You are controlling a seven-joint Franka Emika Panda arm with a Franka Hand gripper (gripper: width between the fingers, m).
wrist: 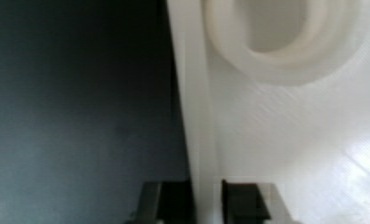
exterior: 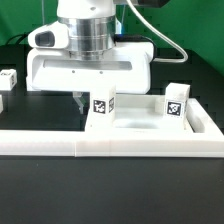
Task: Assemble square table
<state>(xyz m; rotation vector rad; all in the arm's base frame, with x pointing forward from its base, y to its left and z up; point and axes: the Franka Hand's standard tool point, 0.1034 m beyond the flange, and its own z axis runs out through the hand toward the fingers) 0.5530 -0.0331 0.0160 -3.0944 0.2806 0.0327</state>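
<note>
The white square table top (exterior: 135, 122) lies flat just behind the low white wall. Two white tagged legs stand upright on it, one near its left end (exterior: 100, 106) and one at its right end (exterior: 175, 101). My gripper (exterior: 78, 100) reaches down onto the top's left edge, beside the nearer leg. In the wrist view my gripper (wrist: 203, 203) has one dark finger (wrist: 159, 203) on each side of a thin white rim of the table top (wrist: 288, 130), with no gap showing. A round socket (wrist: 271, 40) in the top lies further along the rim.
The long low white wall (exterior: 110, 148) runs across the front, with short arms going back at both ends. Another white tagged leg (exterior: 8, 80) lies on the black table at the exterior view's far left. Cables hang behind the arm.
</note>
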